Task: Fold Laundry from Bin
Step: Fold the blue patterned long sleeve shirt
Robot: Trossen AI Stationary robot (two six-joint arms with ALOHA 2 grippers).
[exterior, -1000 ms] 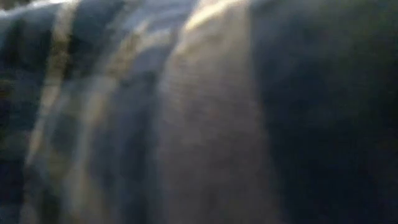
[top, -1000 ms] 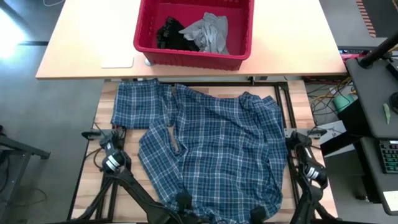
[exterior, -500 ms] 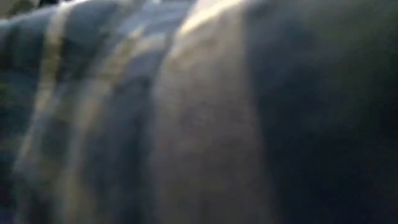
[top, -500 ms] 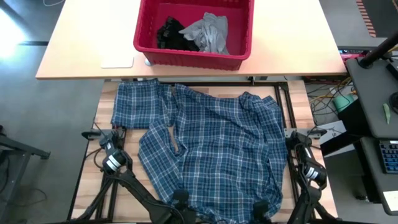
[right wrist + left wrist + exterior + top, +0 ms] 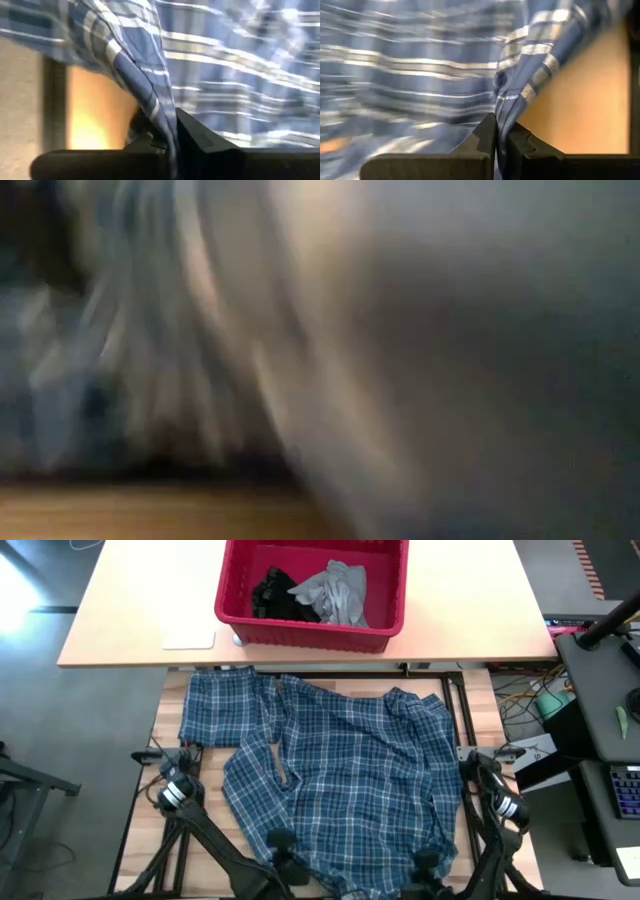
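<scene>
The blue-and-white plaid shirt (image 5: pixel 350 780) lies spread on the wooden table (image 5: pixel 165 840), one sleeve (image 5: pixel 220 705) flat at the far left. My left gripper (image 5: pixel 283 845) and my right gripper (image 5: pixel 425 865) stand at its near hem, both shut on the cloth. The red bin (image 5: pixel 310 635) stands on the far tabletop. Inside it are a light grey T-shirt (image 5: pixel 340 590) and a black garment (image 5: pixel 275 592). In the low view, blurred cloth (image 5: pixel 300 330) fills the picture above a strip of table (image 5: pixel 150 515). My left gripper pinches a bunched fold of the shirt's near hem (image 5: pixel 502 117) between its two fingers, coming steeply from above. The cloth rises out of the fingers and runs back onto the table. My right gripper pinches a fold of the near hem (image 5: pixel 160 117) between its fingers (image 5: pixel 200 140), slanting down from above. That fold stands up from the fingers, and the rest of the shirt lies on the table.
A white flat pad (image 5: pixel 189 638) lies left of the bin. A dark frame bar (image 5: pixel 430 670) runs between the two tabletops. Cables and a keyboard (image 5: pixel 625 790) sit beyond the right edge. Bare wood shows left and right of the shirt.
Both grippers have moved a little toward the far edge at the shirt's near hem. In the low view the cloth has lifted and a strip of wood now shows beneath it. The rest of the shirt has stayed flat.
</scene>
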